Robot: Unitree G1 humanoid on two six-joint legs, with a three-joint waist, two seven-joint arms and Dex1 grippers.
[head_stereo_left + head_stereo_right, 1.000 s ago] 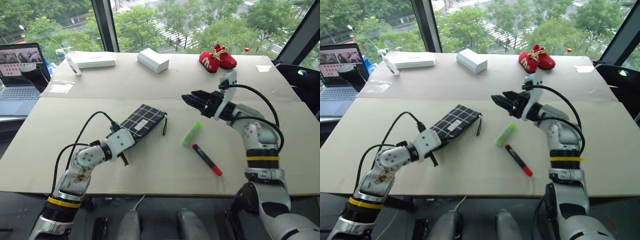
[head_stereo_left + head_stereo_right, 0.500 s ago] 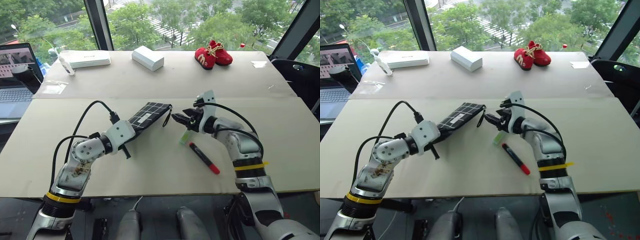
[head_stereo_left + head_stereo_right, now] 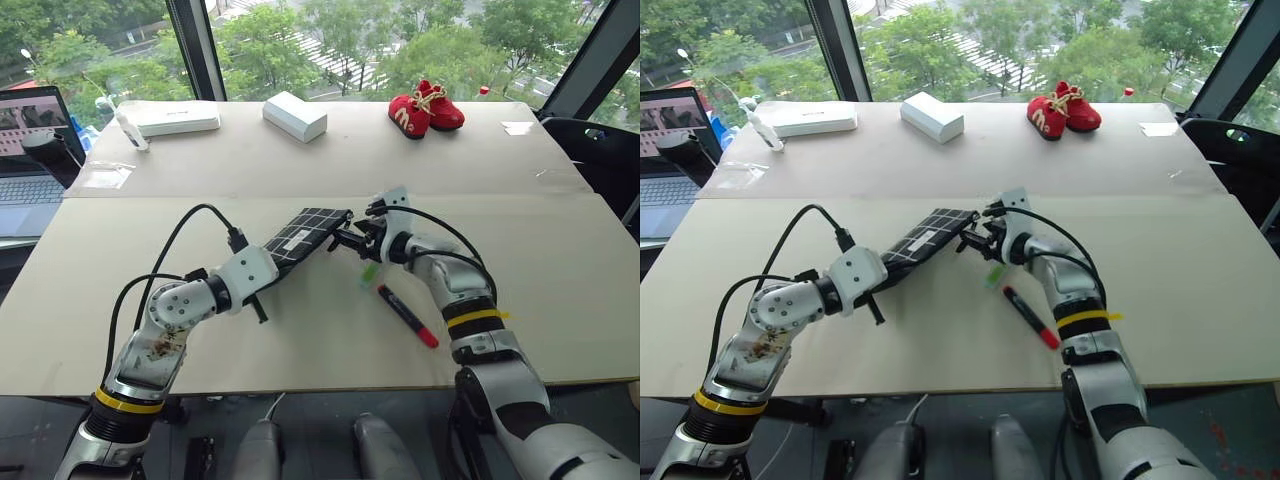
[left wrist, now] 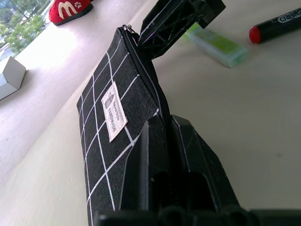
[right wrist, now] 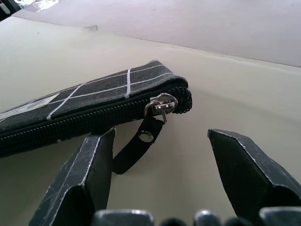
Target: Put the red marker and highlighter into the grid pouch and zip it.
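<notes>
We had the L gripper (image 4: 164,155) clamped on the pouch (image 3: 300,236) end; R gripper (image 5: 160,155), jaws wide, sat just short of the zip pull (image 5: 162,104). Pens lay nearer R.

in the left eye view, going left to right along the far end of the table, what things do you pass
Laptop → long white box → small white box → red shoes.

Left gripper (image 3: 268,274) holding grid pouch (image 3: 305,232), right gripper (image 3: 347,240) apparently at its end
</notes>
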